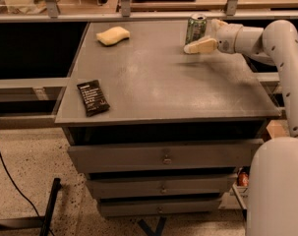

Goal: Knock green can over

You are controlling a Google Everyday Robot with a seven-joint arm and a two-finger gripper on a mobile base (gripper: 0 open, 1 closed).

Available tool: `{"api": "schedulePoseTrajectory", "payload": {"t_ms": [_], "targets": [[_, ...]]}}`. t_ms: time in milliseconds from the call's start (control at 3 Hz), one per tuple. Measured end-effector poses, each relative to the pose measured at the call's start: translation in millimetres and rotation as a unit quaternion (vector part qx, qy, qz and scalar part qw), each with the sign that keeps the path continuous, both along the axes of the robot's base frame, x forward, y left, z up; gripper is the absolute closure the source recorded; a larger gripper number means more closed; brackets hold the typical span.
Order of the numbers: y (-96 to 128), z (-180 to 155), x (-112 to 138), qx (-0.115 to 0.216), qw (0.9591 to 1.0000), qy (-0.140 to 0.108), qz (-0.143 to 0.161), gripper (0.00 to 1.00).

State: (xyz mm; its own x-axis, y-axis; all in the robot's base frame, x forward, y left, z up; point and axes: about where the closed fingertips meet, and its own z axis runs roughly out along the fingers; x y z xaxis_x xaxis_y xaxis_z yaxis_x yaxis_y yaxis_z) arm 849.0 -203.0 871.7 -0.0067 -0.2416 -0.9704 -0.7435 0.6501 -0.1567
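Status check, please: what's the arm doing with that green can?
Gripper beside the green can, at the table's far edge. Can upright, not yet tipped. Sponge and black wrapper off to the left, nothing blocking.

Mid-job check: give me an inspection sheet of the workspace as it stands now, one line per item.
Surface: grey table top, flat, above three shut drawers.
Job's things: green can upright near the far right edge, not yet knocked over.
Clutter: yellow sponge at the far left; black snack wrapper lying flat near the front left corner. Both are well apart from the can.
Grippers: gripper reaching in from the right, low at the can's right front side; contact cannot be told.
Cables: one black cable on the floor at the left, off the table.
Surroundings: speckled floor; railing and shelf behind the table; robot's white base at the lower right.
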Motion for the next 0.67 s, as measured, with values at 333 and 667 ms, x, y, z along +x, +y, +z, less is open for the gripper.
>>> {"api": "schedulePoseTrajectory", "payload": {"t_ms": [333,667], "targets": [[6.2,-2.3,3.7,0.013,0.9997,0.018,-0.001,0.0],[13.3,-2.7,2.9,0.03,0.9989,0.036,0.001,0.0]]}}
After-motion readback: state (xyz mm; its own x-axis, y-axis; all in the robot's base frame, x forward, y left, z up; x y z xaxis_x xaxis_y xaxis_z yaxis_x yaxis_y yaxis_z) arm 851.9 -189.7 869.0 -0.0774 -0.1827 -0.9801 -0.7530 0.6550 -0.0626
